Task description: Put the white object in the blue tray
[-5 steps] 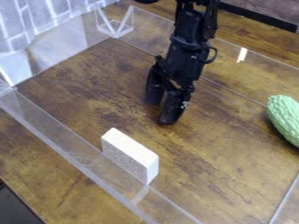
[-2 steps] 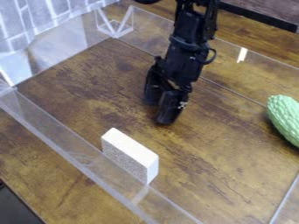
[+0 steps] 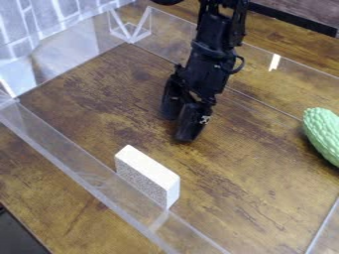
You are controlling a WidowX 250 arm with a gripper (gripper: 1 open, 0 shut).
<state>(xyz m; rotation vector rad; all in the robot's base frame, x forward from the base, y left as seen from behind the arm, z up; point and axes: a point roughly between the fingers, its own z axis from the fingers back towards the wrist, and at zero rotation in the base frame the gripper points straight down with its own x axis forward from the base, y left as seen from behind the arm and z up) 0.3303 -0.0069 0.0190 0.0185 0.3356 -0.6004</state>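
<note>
The white object (image 3: pixel 146 175) is a small matte brick-shaped block lying on the wooden table near the front, close to a clear plastic wall. My black gripper (image 3: pixel 185 113) hangs from the arm at the centre of the view, up and to the right of the block and apart from it. Its jaws stand open with nothing between them, fingertips close above the wood. The blue tray is out of view.
A green bumpy oval object (image 3: pixel 322 133) lies at the right edge. Clear plastic walls (image 3: pixel 59 139) border the wooden table (image 3: pixel 252 189) on the left, front and back. A grey tiled surface (image 3: pixel 40 25) shows at the upper left.
</note>
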